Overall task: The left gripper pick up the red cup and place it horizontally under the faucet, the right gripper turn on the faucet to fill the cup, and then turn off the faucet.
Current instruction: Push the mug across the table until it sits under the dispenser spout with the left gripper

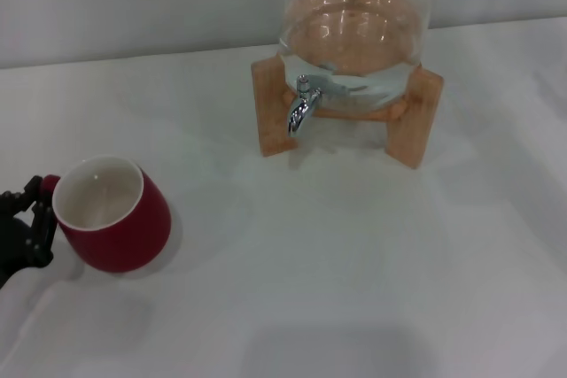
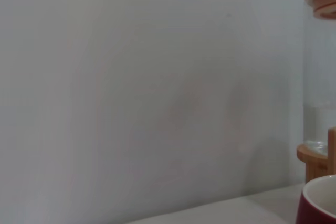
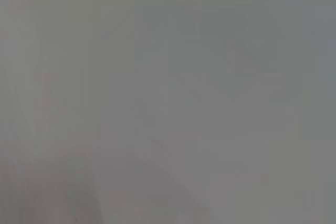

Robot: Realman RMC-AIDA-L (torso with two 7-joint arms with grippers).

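On my head camera, the red cup (image 1: 113, 214) sits at the left of the white table (image 1: 337, 272), tipped so its cream-white mouth faces up and toward the robot's left. The left gripper (image 1: 34, 219) reaches in from the left edge, its black fingers (image 1: 40, 235) set around the spot where the cup's small handle meets the rim. The handle itself is mostly hidden behind them. I read the fingers as closed on that handle, though the contact point is partly covered.

The faucet (image 1: 301, 105) stands well apart from the cup, toward the back of the table and right of it. Its chrome spout points down, and it projects from the front of the glass dispenser (image 1: 354, 33), which rests in a wooden stand (image 1: 415, 121). No water shows at the spout. The space under the spout holds only bare table.

My left wrist camera shows a plain pale wall (image 2: 157, 87), with a sliver of the cup's red side and white rim at one corner and the dispenser's glass wall and wooden parts along the same edge. Water stands low in the glass there.

The right gripper appears in none of my views. My right wrist camera returns only a flat grey field.
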